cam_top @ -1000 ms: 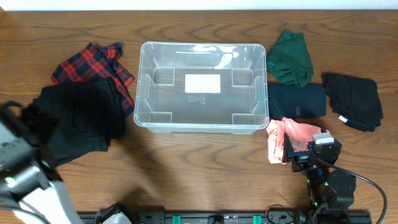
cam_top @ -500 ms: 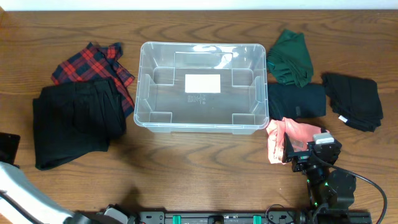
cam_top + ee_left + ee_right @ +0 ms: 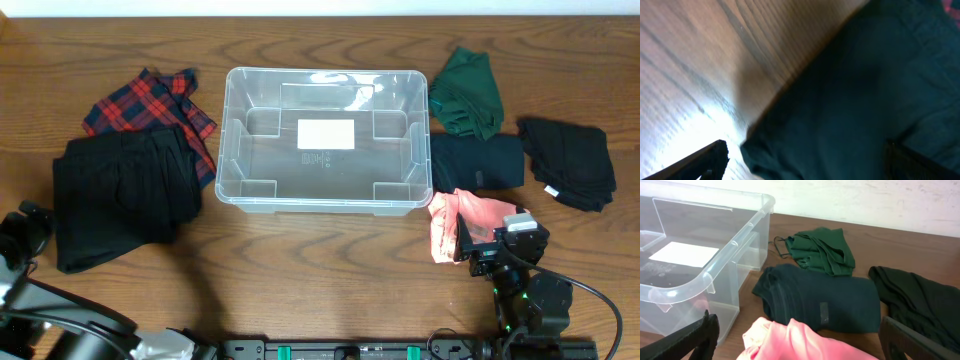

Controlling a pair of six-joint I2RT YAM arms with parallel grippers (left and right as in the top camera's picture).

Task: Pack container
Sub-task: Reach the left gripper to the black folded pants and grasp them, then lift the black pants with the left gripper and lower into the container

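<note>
Left gripper [image 3: 807,162], jaws wide, hangs at the folded black cloth garment's [image 3: 120,195] edge. Right gripper [image 3: 800,340] gapes over the crumpled pink garment [image 3: 450,222]. The large clear rectangular plastic bin [image 3: 322,72] stands empty between them. Better to pinch 1 thick fold than a loose edge.

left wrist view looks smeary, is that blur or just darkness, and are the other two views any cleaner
Left wrist: motion-blurred, wood grain streaked, the edge of the dark garment soft, a bright glare patch on the table. Overhead: sharp and evenly lit, a faint sheen on the container. Right wrist: crisp, folds of the green garment clear.
</note>
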